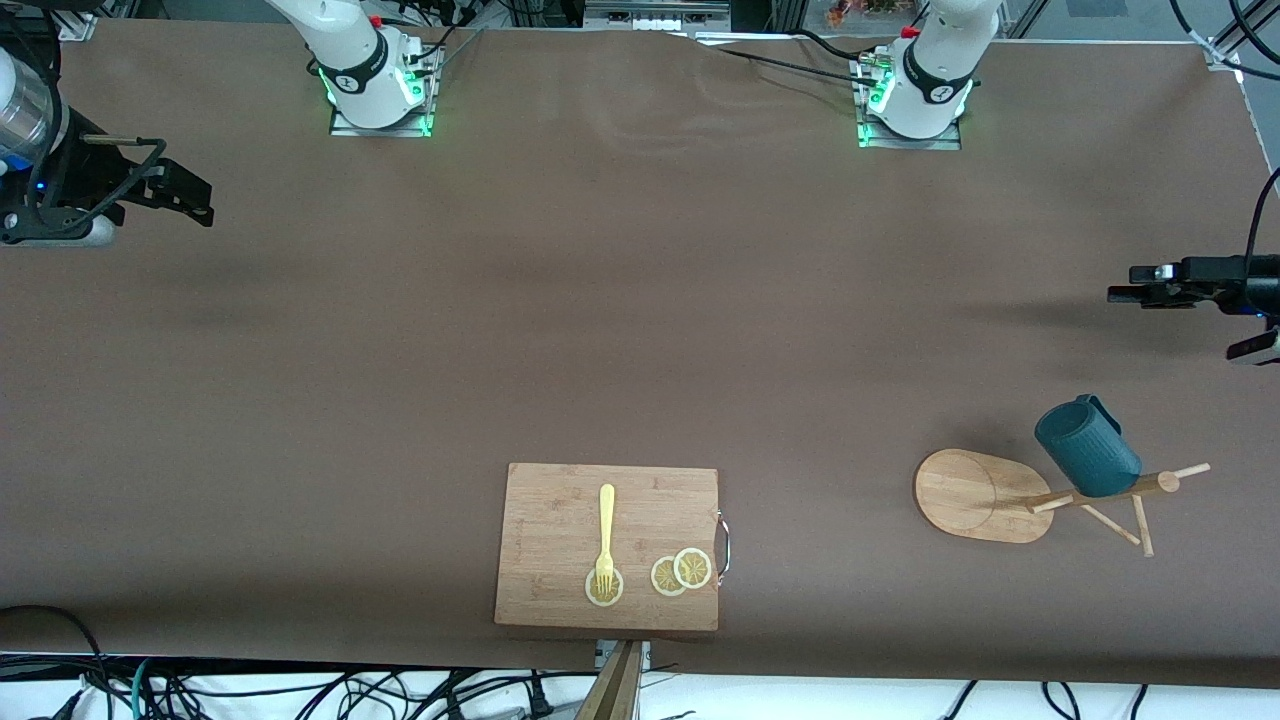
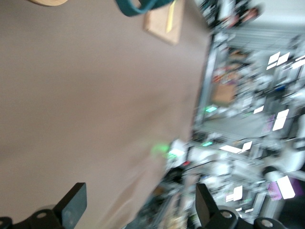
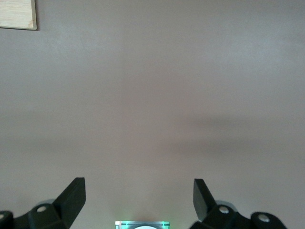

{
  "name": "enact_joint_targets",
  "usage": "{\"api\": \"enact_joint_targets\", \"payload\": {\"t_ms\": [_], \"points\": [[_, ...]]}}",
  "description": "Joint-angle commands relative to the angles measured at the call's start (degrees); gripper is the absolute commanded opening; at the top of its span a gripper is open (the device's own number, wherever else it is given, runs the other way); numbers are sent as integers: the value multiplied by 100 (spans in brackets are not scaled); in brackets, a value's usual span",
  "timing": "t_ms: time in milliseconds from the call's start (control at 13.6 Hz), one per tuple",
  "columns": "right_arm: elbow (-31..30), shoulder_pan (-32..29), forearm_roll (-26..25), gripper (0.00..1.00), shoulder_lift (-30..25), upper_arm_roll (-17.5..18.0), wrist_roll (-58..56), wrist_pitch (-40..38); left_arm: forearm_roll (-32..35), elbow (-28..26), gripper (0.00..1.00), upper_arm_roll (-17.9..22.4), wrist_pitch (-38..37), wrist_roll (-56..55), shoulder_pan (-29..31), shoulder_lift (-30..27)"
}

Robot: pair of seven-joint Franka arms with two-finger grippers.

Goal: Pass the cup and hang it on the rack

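The dark teal ribbed cup (image 1: 1088,448) hangs on a peg of the light wooden rack (image 1: 1100,492), whose oval base (image 1: 975,495) stands near the left arm's end of the table. No gripper touches it. My left gripper (image 1: 1128,293) is open and empty, up in the air over the table's edge at that end. In the left wrist view its gripper (image 2: 139,205) is open, and a bit of the cup (image 2: 136,7) and the rack's base (image 2: 47,2) show. My right gripper (image 1: 190,195) is open and empty over the right arm's end; it also shows in the right wrist view (image 3: 138,196).
A wooden cutting board (image 1: 560,520) with a metal handle lies near the front edge, with a yellow fork (image 1: 606,535) and lemon slices (image 1: 682,572) on it. Its corner shows in the right wrist view (image 3: 18,14). Cables hang along the front edge.
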Motion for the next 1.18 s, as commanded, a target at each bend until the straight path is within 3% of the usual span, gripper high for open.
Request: {"api": "enact_joint_targets", "payload": {"t_ms": [0,221,588,882,1103], "points": [[90,-32,-35,100,13,26,21,-97,900,531,100,43,7,-476,-755,-316],[90,-32,-44,100,13,26,21,-97,1812,584,100,51,400,-1276,-1615,-852],[90,-32,-43,100,13,26,21,-97,3554,1050,100,43,1129,-1472,-2804,-1222],[90,-32,-35,100,21,17,-23,-106,4040,1050,100,43,2000,-1481,-3033,-1696],[98,-32,-35,100,21,17,-5,-106,4040,963,100,25,1767,-2065,-3042,-2048]]}}
